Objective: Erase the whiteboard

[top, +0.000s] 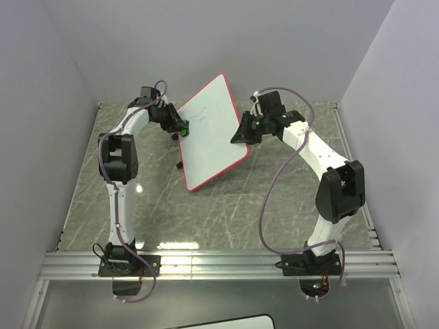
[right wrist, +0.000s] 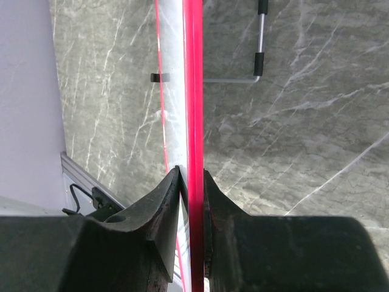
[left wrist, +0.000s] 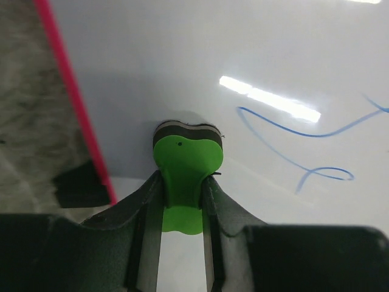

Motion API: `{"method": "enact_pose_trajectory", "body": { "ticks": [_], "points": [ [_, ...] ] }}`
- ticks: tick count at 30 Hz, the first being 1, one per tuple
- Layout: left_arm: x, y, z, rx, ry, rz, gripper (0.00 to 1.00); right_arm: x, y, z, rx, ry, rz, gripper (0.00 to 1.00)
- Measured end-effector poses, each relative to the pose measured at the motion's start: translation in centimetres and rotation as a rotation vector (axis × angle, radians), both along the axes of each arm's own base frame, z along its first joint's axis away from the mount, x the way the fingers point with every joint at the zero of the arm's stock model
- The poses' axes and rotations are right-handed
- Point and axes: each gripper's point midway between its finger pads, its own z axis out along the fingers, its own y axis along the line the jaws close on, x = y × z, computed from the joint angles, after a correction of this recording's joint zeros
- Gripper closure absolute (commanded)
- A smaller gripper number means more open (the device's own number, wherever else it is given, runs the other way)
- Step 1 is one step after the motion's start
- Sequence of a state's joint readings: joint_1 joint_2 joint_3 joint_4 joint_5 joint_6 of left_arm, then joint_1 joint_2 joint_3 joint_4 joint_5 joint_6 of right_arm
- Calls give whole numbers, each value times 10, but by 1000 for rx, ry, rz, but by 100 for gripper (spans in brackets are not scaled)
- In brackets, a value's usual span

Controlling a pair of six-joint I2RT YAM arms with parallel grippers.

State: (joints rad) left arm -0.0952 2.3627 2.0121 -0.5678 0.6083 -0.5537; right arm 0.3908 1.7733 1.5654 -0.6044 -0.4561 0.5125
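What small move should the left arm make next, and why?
Probably slide the small green eraser, held in the left gripper, sideways across the large white red-framed whiteboard onto the blue scribble. Its pad seems to touch the board, the marks lie beside it, and the right gripper clamps the frame.

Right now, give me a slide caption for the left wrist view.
Left gripper holds a small green eraser against the red-framed white whiteboard, beside blue scribbles.
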Motion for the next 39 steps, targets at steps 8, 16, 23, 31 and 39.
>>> {"method": "enact_pose_trajectory", "body": {
  "ticks": [8,16,23,31,39],
  "points": [
    [3,14,-11,28,4,-7,100,-1,1,0,1,2,0,100],
    [12,-38,29,67,-153,-138,100,-6,0,-3,-8,29,0,100],
    [3,-97,76,-39,-302,-272,100,-10,-1,-5,-14,52,-7,100],
    [-5,-119,99,-194,-355,-360,100,-12,1,-6,-24,55,-10,100],
    [31,-89,77,-115,-316,-211,100,-12,5,-4,-33,56,-4,100]
  ]
}}
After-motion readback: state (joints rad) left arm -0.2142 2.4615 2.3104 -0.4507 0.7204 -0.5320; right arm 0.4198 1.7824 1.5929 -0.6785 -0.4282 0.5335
